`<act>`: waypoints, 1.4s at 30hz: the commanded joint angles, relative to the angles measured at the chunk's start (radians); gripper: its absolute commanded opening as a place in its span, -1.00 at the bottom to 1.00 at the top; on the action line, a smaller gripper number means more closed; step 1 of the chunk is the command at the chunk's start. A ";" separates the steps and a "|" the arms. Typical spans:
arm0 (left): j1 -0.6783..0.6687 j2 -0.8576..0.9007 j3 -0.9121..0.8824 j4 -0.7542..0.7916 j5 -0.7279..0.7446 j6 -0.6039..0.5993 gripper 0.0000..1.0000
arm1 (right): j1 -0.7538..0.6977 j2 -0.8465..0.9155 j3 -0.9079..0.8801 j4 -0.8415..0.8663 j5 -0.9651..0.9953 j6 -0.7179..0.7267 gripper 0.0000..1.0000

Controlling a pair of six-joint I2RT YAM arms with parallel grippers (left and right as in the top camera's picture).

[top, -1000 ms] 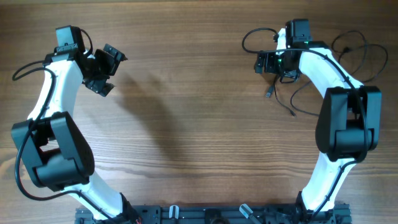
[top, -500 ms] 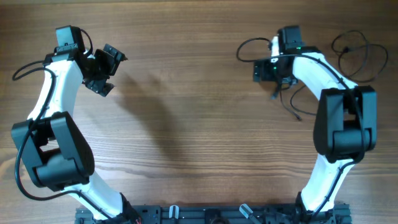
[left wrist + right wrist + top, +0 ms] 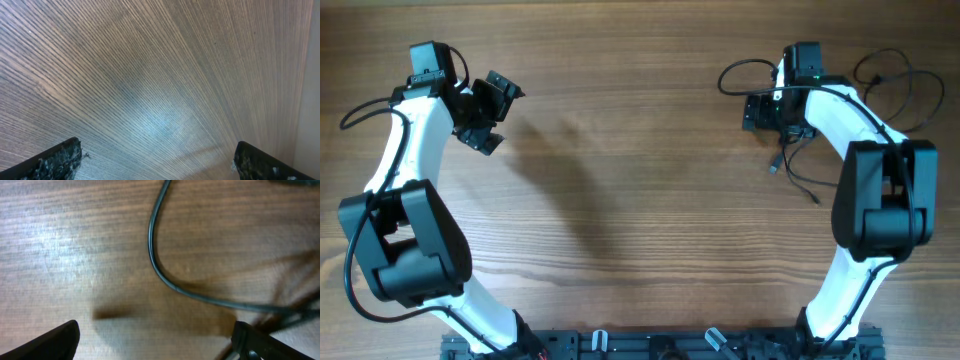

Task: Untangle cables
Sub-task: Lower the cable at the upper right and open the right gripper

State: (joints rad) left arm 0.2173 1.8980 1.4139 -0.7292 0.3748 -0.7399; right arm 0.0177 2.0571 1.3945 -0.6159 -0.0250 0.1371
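At the left, the left pincer [image 3: 502, 118] is held wide open over the wooden surface [image 3: 640, 220]; only wood grain is seen between its fingertips [image 3: 55, 160] in the left wrist view; further right, the right pincer [image 3: 750, 112] is likewise spread wide, and nothing is gripped; the cables [image 3: 887, 85] are laid in loose loops at the far right, beside the right arm; one strand is trailed below that pincer to a small plug [image 3: 775, 171]; in the right wrist view a black cord [image 3: 152, 255] is curved across the wood, untouched.
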 commanded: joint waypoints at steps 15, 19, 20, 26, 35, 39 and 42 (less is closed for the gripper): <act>0.005 -0.032 0.019 0.000 0.005 -0.008 1.00 | -0.005 -0.410 -0.012 -0.197 0.093 -0.006 0.99; 0.005 -0.032 0.019 0.000 0.005 -0.008 1.00 | -0.005 -0.410 -0.012 -0.204 0.093 -0.006 0.99; 0.005 -0.032 0.019 0.000 0.005 -0.009 1.00 | -0.005 -0.410 -0.012 -0.204 0.093 -0.006 1.00; 0.005 -0.032 0.019 0.000 0.005 -0.009 1.00 | -0.005 -0.410 -0.012 -0.204 0.092 -0.006 0.99; 0.005 -0.032 0.019 0.000 0.005 -0.008 1.00 | -0.005 -0.410 -0.012 -0.204 0.093 -0.006 0.99; 0.005 -0.032 0.019 0.000 0.005 -0.009 1.00 | -0.005 -0.410 -0.012 -0.204 0.093 -0.006 0.99; 0.005 -0.032 0.019 0.000 0.005 -0.008 1.00 | -0.005 -0.410 -0.012 -0.204 0.093 -0.006 1.00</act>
State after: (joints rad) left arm 0.2173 1.8980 1.4139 -0.7288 0.3748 -0.7399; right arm 0.0166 1.6371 1.3769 -0.8234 0.0502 0.1329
